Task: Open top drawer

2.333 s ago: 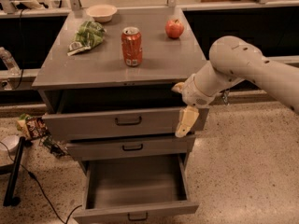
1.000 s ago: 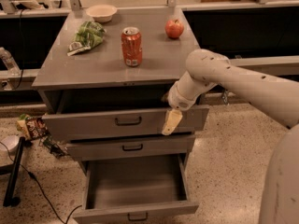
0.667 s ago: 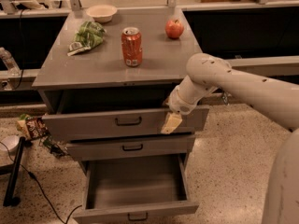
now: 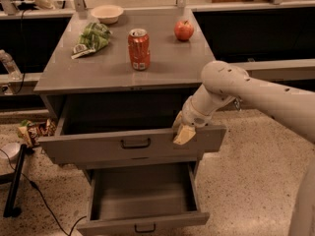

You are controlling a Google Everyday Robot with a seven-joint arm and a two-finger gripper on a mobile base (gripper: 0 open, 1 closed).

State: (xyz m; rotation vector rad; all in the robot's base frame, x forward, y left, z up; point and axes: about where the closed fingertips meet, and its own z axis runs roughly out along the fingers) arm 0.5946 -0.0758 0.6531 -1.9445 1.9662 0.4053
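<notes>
The top drawer (image 4: 98, 147) is a grey metal drawer with a small black bar handle (image 4: 136, 143). It stands pulled well out of the cabinet, and its dark inside shows behind the front panel. My gripper (image 4: 183, 133) sits at the upper edge of the drawer front, right of the handle, touching the panel. The white arm reaches in from the right. The middle drawer is hidden under the pulled-out top drawer. The lowest drawer (image 4: 142, 200) stands open and empty.
On the cabinet top (image 4: 167, 65) stand a red soda can (image 4: 139, 49), a red apple (image 4: 183, 30), a green snack bag (image 4: 91, 38) and a white bowl (image 4: 107, 14). Snack packets (image 4: 34, 131) and a black stand with cable (image 4: 12, 181) lie on the floor at left.
The top drawer has slid further out towards the camera, and now covers the middle drawer. My gripper has moved forward with the drawer front.
</notes>
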